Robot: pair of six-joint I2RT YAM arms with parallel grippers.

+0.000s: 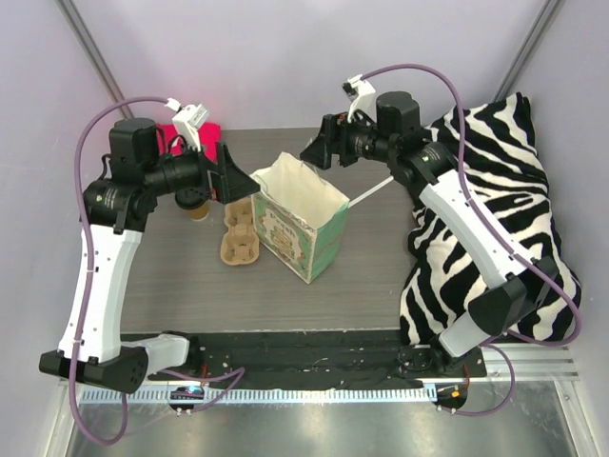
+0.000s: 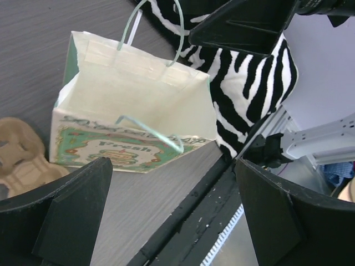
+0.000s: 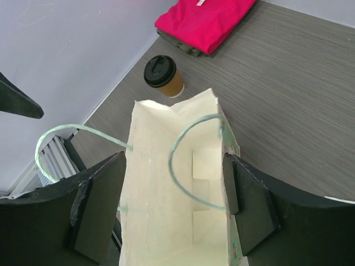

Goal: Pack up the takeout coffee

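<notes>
On the desk [image 1: 381, 276] the paper bag [image 1: 300, 228] stands open, with both claws spread and empty: the right claw [image 3: 175, 205] above its mouth, the left claw [image 2: 175, 216] beside it. The lidded takeout coffee [image 3: 163, 76] sits upright to the left of the bag, ungripped. Pickup has not begun, and it likely calls for the left claw to grasp the cup upright.

Small tan kraft-paper cup [image 3: 171, 87]: plain tan wall; its round black plastic lid [image 3: 160, 71]: solid black; handled paper bag [image 2: 133, 94]: cream-white inside, green side panel, front printed in green with red and orange touches, handles pale mint; moulded-pulp carrier tray [image 1: 240, 238]: beige; folded cloth [image 3: 205, 22]: magenta; soft cushion [image 1: 495, 219]: black-and-white zebra stripes; table top [image 1: 371, 276]: grey, fine wood grain.
</notes>
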